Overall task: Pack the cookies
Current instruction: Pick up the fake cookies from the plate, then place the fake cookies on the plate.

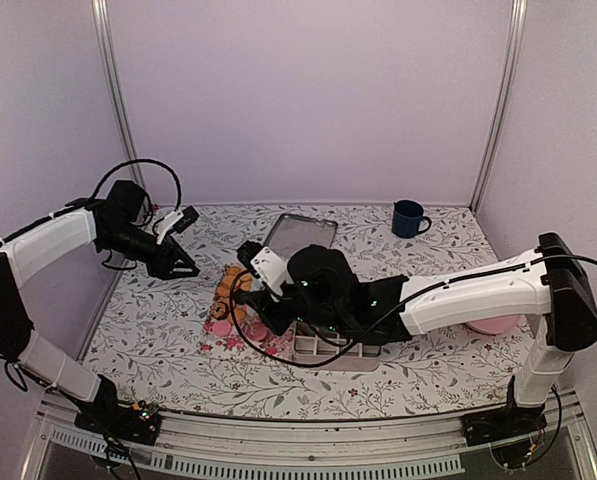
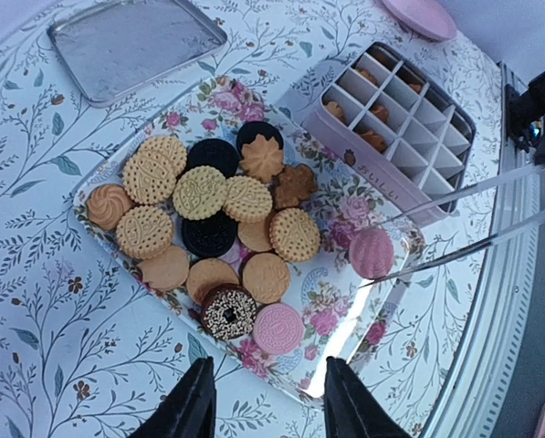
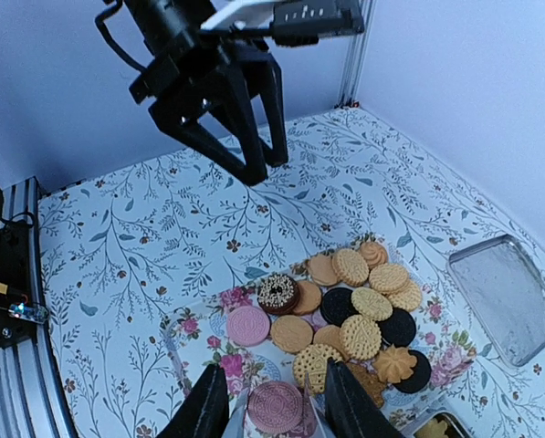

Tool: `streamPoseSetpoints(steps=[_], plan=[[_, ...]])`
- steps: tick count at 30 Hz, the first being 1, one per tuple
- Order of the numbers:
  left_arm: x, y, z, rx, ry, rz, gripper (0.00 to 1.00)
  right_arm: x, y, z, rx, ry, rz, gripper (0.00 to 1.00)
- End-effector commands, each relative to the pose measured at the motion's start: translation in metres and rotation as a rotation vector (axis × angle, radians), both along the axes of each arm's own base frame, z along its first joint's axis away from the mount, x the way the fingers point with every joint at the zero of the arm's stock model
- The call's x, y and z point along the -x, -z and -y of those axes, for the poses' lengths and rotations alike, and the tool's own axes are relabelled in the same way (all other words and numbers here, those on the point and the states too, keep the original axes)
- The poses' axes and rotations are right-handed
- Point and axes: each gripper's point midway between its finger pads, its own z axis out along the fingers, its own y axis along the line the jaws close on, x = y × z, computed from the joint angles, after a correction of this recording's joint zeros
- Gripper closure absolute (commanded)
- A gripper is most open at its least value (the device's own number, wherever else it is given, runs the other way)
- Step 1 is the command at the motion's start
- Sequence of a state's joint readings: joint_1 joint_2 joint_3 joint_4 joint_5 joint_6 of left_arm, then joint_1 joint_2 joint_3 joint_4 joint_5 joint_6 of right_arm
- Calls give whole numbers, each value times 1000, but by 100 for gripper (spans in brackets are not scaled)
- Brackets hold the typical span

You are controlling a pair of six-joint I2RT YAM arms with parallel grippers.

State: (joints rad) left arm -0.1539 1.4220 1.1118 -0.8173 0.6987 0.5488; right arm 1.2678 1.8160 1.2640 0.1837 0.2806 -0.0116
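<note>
I see the right gripper [image 3: 274, 401] holding tongs, their tips at a pink cookie [image 2: 371, 253] over the tray [image 2: 331, 315], the box [image 2: 363, 169] just beside toward that arm's base, the left gripper [image 2: 270, 406] gaping empty, farther off.

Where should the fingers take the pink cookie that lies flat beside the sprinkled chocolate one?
Probably on its thin rim, from straight above: the pink cookie lies flat on the tray, so only its edge offers opposing sides. Set the left fingers clear of the sprinkled cookie, which sits right against it.
</note>
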Motion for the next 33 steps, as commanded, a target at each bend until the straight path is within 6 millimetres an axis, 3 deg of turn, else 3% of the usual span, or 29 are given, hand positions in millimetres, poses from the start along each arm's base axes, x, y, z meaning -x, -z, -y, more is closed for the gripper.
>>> streamPoseSetpoints(steps=[1, 6, 14, 22, 33], plan=[[-4, -3, -1, 3, -3, -4, 59, -5, -97, 29, -183, 42, 91, 79], [-5, -3, 0, 5, -1, -5, 59, -3, -96, 72, -167, 89, 68, 79], [-5, -5, 2, 24, 5, -15, 59, 3, -64, 125, -137, 182, -49, 79], [-5, -3, 3, 25, 7, -19, 59, 1, -50, 140, -128, 234, -74, 78], [-3, -1, 3, 21, 9, -23, 59, -11, -52, 149, -141, 281, -48, 78]])
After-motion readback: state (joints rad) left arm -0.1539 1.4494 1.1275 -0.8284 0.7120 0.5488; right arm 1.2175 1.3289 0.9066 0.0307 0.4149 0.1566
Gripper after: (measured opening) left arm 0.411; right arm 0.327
